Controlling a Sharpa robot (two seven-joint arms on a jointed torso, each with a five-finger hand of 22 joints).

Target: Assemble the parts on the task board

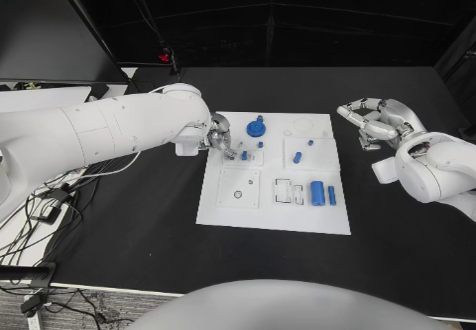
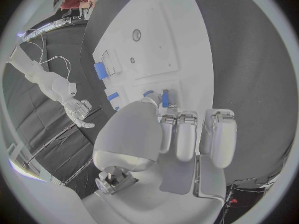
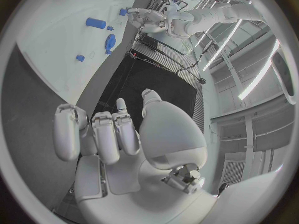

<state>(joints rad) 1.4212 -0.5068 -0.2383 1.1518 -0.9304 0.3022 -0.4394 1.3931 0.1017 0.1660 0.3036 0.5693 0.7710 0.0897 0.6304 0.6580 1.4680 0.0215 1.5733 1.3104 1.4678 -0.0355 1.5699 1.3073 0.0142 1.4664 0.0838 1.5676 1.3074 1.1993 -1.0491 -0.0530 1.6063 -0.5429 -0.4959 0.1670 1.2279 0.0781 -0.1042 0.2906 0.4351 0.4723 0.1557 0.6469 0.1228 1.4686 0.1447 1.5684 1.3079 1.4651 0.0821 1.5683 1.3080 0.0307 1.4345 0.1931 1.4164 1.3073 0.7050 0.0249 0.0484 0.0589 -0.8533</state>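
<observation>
Our left hand pinches a small blue part at the board's left side. Our right hand hangs off to the right, holding nothing, its fingers loosely curled.

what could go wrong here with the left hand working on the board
1. The left robot hand has its fingertips on a small blue part at the task board; the part is tiny, so it may slip or tip.
2. The blue round part stands close behind that hand and could get knocked as the hand moves.
3. The right robot hand hovers off the board, so nothing steadies the board if the left hand drags it.
</observation>
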